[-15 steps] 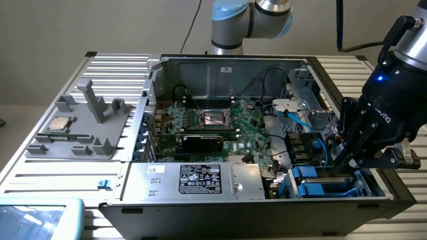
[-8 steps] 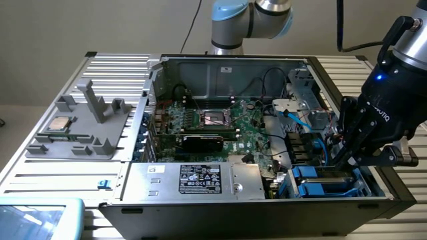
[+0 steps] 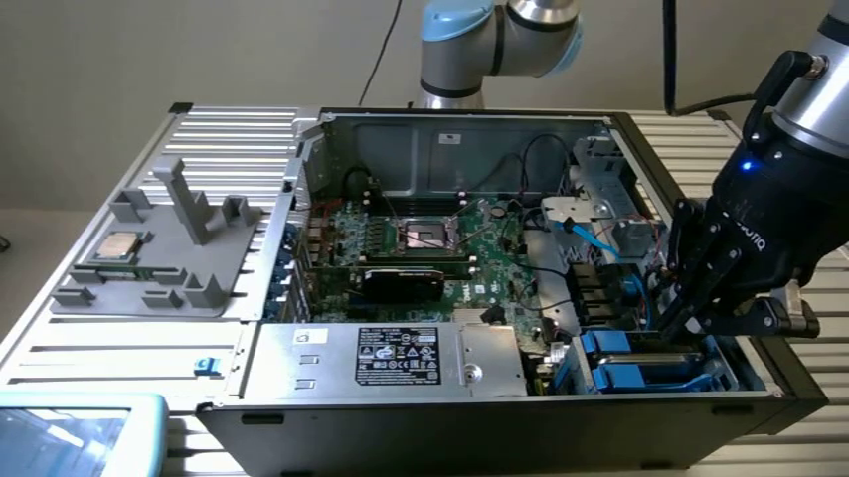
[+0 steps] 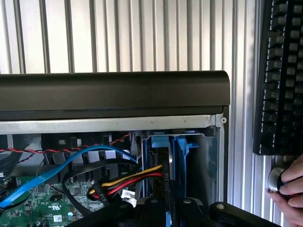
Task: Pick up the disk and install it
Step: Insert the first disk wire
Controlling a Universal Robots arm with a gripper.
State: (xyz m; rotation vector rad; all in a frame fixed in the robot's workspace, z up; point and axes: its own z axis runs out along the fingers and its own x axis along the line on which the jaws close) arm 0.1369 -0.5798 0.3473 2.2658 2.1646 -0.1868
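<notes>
The claw (image 3: 679, 333) is lowered into the drive bay at the front corner of the computer case (image 3: 531, 407), on the exterior view's right. Its jaws are pressed together on the disk (image 4: 164, 175), pinching the thin slab edge-on. In the wrist view the claw (image 4: 165, 208) sits directly over the bay. The disk stands upright there, in a slot of the bay just inside the case's front wall, with its bright blue carrier showing along both sides of the dark edge.

Just beside it in the same bay sits another blue drive carrier (image 4: 182, 156). A bundle of yellow, red and black wires (image 4: 128, 179) reaches the bay from deeper inside the case, and a flat blue cable (image 4: 71, 161) arcs over the green motherboard (image 3: 444, 243). A black card (image 3: 405, 283) lies across the board, and the labelled power supply (image 3: 398, 358) fills the case's front middle.

Outside the case, the slatted desk (image 3: 80, 348) carries a grey fixture tray (image 3: 159, 273) on the exterior view's left, with the small square processor chip (image 3: 122, 245) resting on it. A black keyboard (image 4: 279, 75) lies on the desk beyond the case's front corner, and near it a person's hand (image 4: 291, 191) grips a round silver knob (image 4: 276, 178).
</notes>
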